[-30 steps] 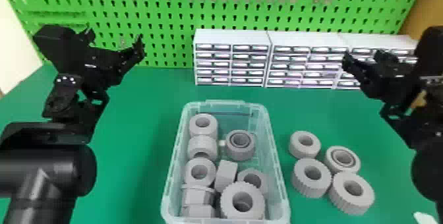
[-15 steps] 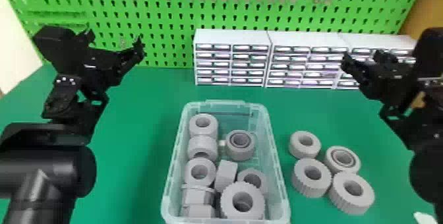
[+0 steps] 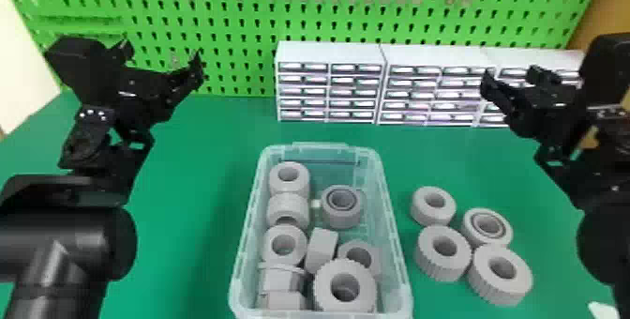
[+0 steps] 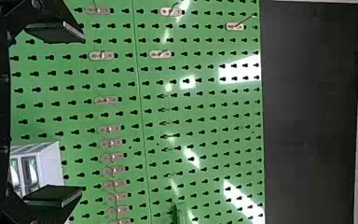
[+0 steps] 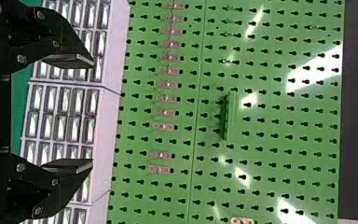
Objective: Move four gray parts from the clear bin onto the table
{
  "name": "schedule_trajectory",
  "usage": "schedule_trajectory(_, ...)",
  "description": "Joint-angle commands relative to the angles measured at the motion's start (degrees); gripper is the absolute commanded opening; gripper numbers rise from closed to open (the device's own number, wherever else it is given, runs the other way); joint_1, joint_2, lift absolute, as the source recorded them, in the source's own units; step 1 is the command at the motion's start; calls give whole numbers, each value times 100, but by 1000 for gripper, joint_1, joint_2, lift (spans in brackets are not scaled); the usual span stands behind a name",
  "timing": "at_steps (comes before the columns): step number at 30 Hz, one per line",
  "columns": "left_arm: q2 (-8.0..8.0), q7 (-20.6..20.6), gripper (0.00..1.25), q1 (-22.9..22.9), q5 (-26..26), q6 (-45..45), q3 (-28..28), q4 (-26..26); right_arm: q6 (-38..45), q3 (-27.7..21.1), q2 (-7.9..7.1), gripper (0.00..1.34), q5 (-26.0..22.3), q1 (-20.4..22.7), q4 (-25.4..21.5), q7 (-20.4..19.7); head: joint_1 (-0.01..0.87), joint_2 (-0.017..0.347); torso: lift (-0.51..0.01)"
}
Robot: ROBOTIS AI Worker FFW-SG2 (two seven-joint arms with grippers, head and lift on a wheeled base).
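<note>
And there they sit: four gray parts point(image 3: 433, 266), thick holed rings, near the clear bin's point(image 3: 397, 257) right wall; left gripper point(image 3: 163, 50) and right gripper point(image 3: 510, 74) gape, well apart from its rim.

A green pegboard point(image 3: 225, 22) stands behind white drawer cabinets point(image 3: 330, 53).

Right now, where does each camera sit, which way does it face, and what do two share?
Head view: on the robot's head, looking forward and down at table and clear bin; left arm and right arm show.
Left wrist view: on that wrist, facing the pegboard; left gripper shows, open.
Right wrist view: on that wrist, facing pegboard and drawers; right gripper shows, open.
All three share the pegboard.
</note>
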Motion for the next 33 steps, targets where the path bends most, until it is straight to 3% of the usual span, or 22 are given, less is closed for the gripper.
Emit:
schedule_trajectory(1, -5, 0, 1117, -1, 0, -3, 28, 1, 16, -37, 6, 830, -55, -9, 8, 0, 678, 34, -50)
schedule_trajectory(33, 3, 0, 1118, -1, 26, -12, 19, 1, 86, -195, -3, 830, -354, -35, 26, 0, 678, 34, -50)
